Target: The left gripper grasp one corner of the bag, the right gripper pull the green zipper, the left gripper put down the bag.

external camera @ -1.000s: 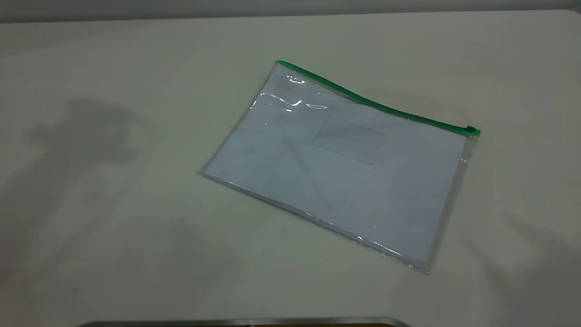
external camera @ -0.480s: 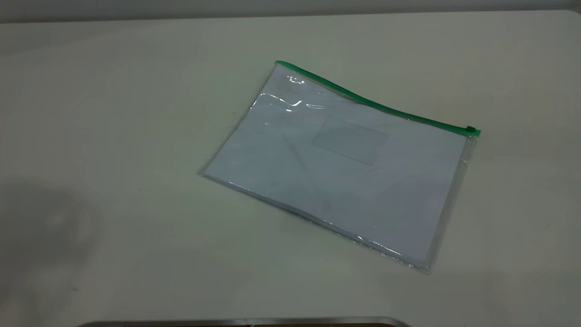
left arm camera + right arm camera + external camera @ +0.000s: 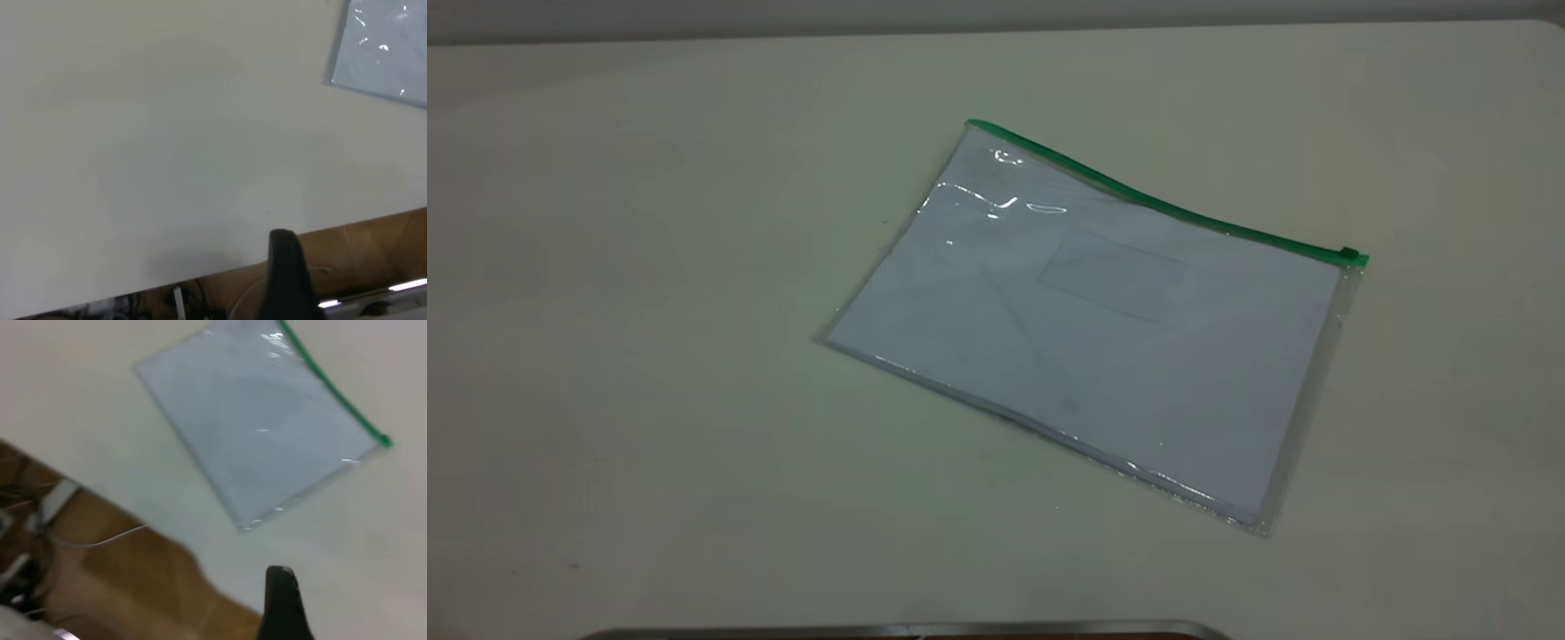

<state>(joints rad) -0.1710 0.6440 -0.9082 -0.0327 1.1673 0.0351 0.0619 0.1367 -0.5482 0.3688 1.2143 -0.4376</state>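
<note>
The bag, a clear flat pouch with white sheets inside, lies flat on the pale table right of centre. The green zipper runs along its far long edge, and its small slider sits at the right end. Neither arm appears in the exterior view. In the left wrist view, only a black tip of my left gripper shows over the table's edge, far from the bag's corner. In the right wrist view, a black tip of my right gripper hangs well short of the bag and the zipper.
The table stretches wide on every side of the pouch. A metal rim lies at the near edge. Past the table's edge the wrist views show brown floor and loose cables.
The dark shadows on the table at the left and the lower right have faded away. The bag has not moved.
</note>
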